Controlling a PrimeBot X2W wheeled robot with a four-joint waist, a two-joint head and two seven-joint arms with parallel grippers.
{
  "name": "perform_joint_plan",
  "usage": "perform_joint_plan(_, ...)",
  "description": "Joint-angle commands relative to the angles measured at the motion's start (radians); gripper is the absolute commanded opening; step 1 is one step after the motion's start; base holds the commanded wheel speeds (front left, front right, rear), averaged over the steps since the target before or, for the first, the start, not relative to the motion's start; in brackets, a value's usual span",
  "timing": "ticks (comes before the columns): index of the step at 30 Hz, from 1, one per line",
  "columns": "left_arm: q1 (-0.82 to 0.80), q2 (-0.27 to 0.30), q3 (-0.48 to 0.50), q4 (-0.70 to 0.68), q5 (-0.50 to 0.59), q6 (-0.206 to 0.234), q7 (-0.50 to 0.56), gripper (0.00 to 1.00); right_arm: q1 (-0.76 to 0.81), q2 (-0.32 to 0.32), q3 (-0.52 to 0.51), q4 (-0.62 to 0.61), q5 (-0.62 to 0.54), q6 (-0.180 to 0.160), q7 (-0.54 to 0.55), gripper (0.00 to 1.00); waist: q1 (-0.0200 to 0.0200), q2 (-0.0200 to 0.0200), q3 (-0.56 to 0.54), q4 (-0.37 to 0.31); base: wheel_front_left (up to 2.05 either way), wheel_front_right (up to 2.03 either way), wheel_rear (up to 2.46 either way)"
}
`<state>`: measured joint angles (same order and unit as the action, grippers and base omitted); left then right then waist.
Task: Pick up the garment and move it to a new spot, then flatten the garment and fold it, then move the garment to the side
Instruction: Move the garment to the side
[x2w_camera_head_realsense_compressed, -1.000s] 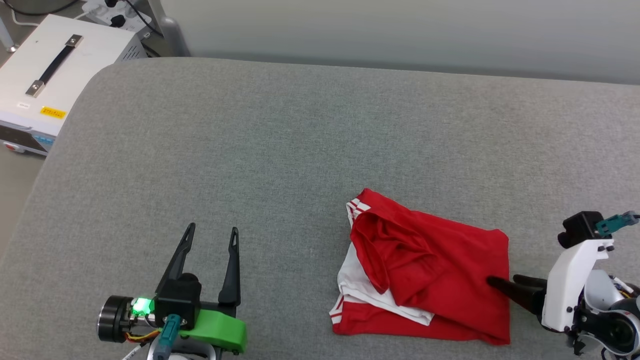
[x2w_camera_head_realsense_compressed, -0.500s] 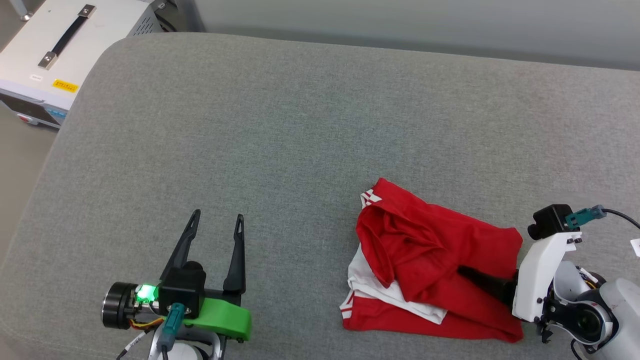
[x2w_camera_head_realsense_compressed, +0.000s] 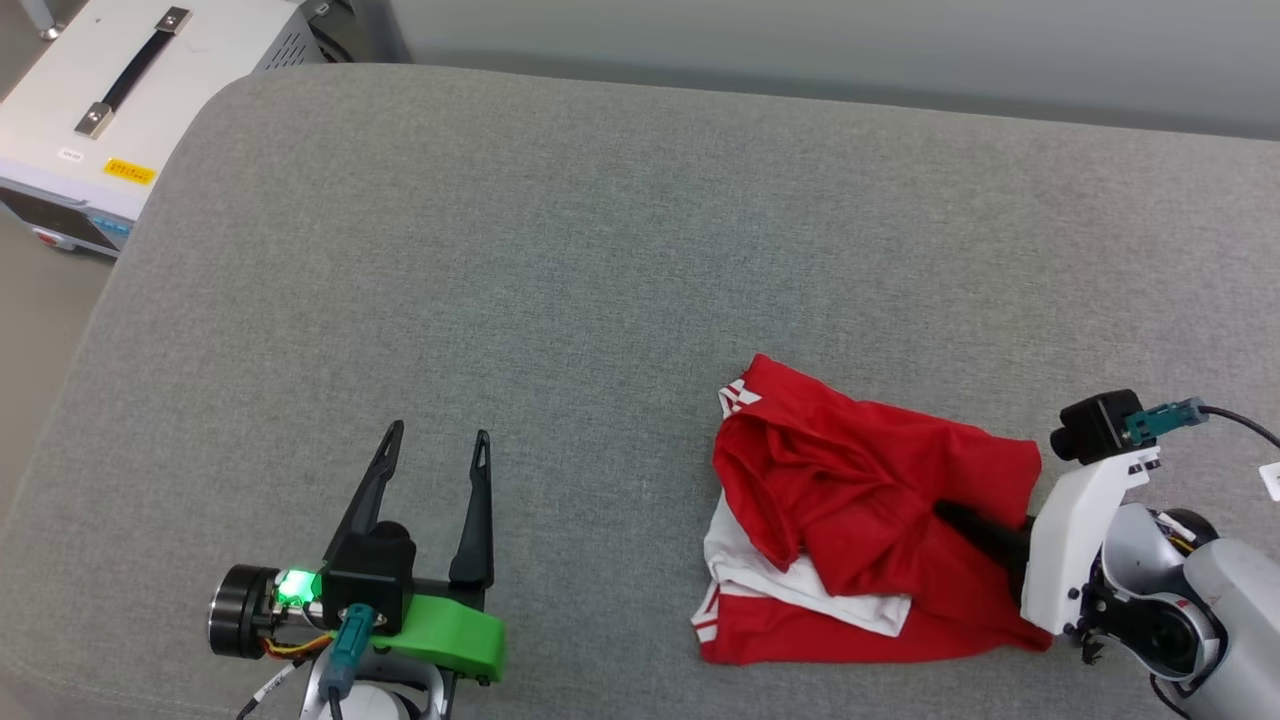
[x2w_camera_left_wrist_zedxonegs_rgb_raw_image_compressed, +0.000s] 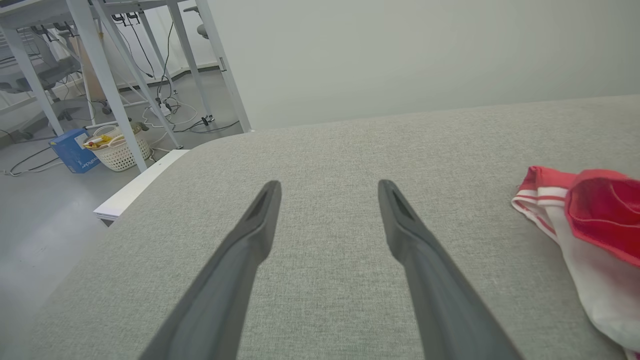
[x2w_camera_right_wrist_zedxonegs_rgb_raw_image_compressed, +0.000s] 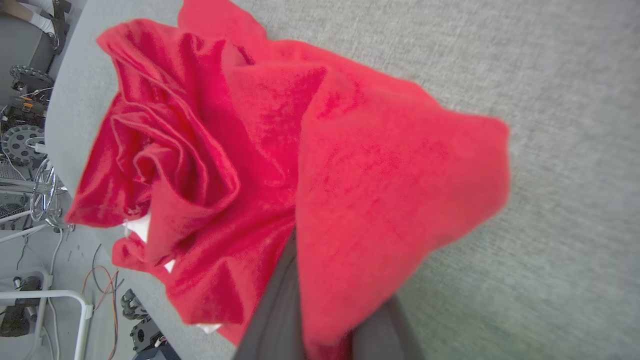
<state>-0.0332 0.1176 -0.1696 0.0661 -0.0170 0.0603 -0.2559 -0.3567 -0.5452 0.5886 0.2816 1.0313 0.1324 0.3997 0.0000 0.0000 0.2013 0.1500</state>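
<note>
Garment (x2w_camera_head_realsense_compressed: 860, 500) is lying bunched at about 4 o'clock in the head view on the grey padded surface (x2w_camera_head_realsense_compressed: 600, 250), its red body crumpled over a white sleeve with striped trim. What is changing: the right gripper (x2w_camera_head_realsense_compressed: 948, 515), which was standing open at the cloth's 3 o'clock edge a second ago, is now closing its fingers (x2w_camera_right_wrist_zedxonegs_rgb_raw_image_compressed: 272, 310) on a fold of red fabric. The right wrist view is showing cloth pinched between them and bulging up over the tips. That is looking like the grasp for the first step, the pick-up before the move to a new spot; flattening and folding are not yet begun. This gripper is reaching in low from 4 o'clock, fingers pointing toward 10 o'clock, slanting down toward the surface. The left gripper (x2w_camera_head_realsense_compressed: 438, 435) is idling at 7 o'clock, fingers spread wide and pointing to 12 o'clock, well apart from the cloth
</note>
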Motion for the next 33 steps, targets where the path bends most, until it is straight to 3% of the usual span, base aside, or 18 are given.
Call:
perform_joint_plan(1, -0.005, -0.006, -0.001, 0.002, 0.005, 0.005, -0.006, 1.0, -0.028, -0.03, 0.004, -0.006, -0.012, -0.002, -0.025, 0.0, 0.0, 0.0, -0.012, -0.013, 0.0, 0.0, 0.0)
perform_joint_plan(10, 0.019, -0.005, 0.01, -0.01, 0.0, 0.012, -0.006, 1.0, -0.097, -0.195, 0.077, -0.061, -0.151, -0.002, -0.096, 0.0, 0.0, 0.0, -0.034, -0.095, 0.0, 0.0, 0.0)
perform_joint_plan(14, 0.021, -0.009, 0.011, -0.019, -0.002, 0.015, -0.006, 1.0, -0.104, -0.244, 0.072, -0.082, -0.16, -0.002, -0.09, 0.0, 0.0, 0.0, -0.034, -0.142, 0.0, 0.0, 0.0)
perform_joint_plan(24, 0.003, -0.008, 0.023, -0.053, 0.003, 0.023, -0.006, 1.0, -0.111, -0.359, -0.012, -0.121, -0.143, -0.002, -0.024, 0.0, 0.0, 0.0, 0.027, -0.263, 0.0, 0.0, 0.0)
perform_joint_plan(33, -0.058, 0.015, 0.025, -0.096, 0.017, 0.016, -0.006, 1.0, -0.148, -0.461, -0.129, -0.061, -0.157, -0.002, 0.05, 0.0, 0.0, 0.0, 0.153, -0.288, 0.0, 0.0, 0.0)
